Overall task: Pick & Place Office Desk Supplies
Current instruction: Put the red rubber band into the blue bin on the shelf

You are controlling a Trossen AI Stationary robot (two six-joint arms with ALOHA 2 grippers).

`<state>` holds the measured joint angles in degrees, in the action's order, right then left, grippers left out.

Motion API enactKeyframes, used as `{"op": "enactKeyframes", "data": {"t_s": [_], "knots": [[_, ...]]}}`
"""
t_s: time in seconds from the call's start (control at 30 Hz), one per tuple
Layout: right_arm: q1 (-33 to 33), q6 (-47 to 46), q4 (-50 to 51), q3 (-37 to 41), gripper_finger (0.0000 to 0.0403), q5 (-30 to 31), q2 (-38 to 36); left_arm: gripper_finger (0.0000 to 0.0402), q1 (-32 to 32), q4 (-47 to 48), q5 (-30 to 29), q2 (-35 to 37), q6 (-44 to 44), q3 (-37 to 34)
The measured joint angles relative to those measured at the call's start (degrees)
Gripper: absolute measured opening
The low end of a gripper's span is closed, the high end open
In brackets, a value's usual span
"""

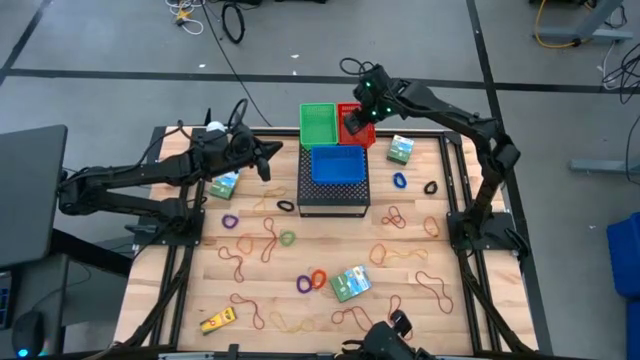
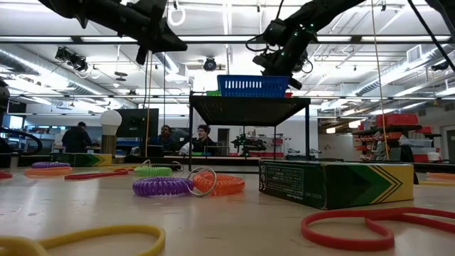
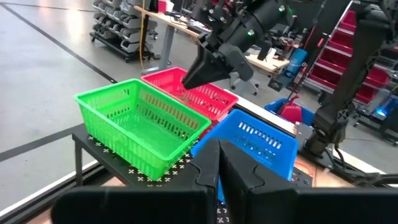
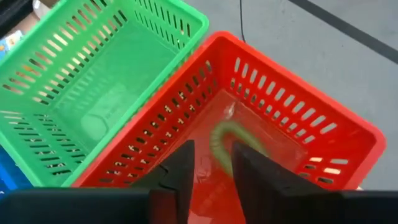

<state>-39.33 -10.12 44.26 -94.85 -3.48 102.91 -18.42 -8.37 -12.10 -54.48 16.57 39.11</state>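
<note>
Release over the sorting baskets. My right gripper (image 4: 208, 165) hangs above the red basket (image 4: 323, 118), its fingers parted a little and holding nothing. Just beyond and below the jaws a small green ring (image 4: 227, 140) shows blurred against the basket's floor; whether it is in the air or already resting I cannot tell. The green basket (image 4: 93, 68) beside the jaws looks bare, and the blue basket (image 1: 336, 163) sits nearest the table's middle, all three on the black mesh box (image 1: 333, 195).

My left gripper (image 3: 219, 167) is held above the table, fingers pressed together on nothing, pointed toward the same baskets.

Step in hand, as I judge it: a drop into the red basket. The next move calls for lifting my right jaws clear of the rim and reaching back to the table, where rubber bands (image 1: 262, 240), a purple ring (image 1: 304, 284) and a green printed box (image 1: 350, 283) remain, well apart from both jaws.

The box carries print, but no word on it can be read.
</note>
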Motion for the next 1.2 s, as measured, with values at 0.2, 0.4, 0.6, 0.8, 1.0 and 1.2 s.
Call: {"op": "enactKeyframes", "data": {"t_s": [0.2, 0.4, 0.6, 0.8, 1.0, 1.2], "knots": [[0.0, 2.1, -0.8, 0.0, 0.0144, 0.7, -1.8, 0.0013, 0.1, 0.0, 0.1, 0.0, 2.6, 0.0], [2.4, 4.3, 1.4, 0.3, 0.0094, 1.4, -9.6, 0.0013, 0.1, 1.2, 0.9, 0.0, 3.6, 0.0], [10.2, 6.0, -3.1, 10.0, 0.0008, 2.2, -19.3, 0.0013, 0.1, 1.3, 1.8, -0.3, 2.4, 0.0], [22.1, -0.9, -10.1, 25.4, 0.0013, 6.2, -30.2, 0.0013, 0.1, 1.3, 1.6, -0.3, 2.3, 0.0], [35.3, -8.4, -8.4, 34.8, 0.0009, 10.8, -39.0, 0.0013, 0.1, 1.2, 1.6, -1.8, 0.9, 0.1], [44.6, -18.4, -5.0, 41.7, 0.0004, 11.2, -43.1, 0.0013, 0.8, 0.8, 1.7, -4.7, 1.1, 0.1]]}}
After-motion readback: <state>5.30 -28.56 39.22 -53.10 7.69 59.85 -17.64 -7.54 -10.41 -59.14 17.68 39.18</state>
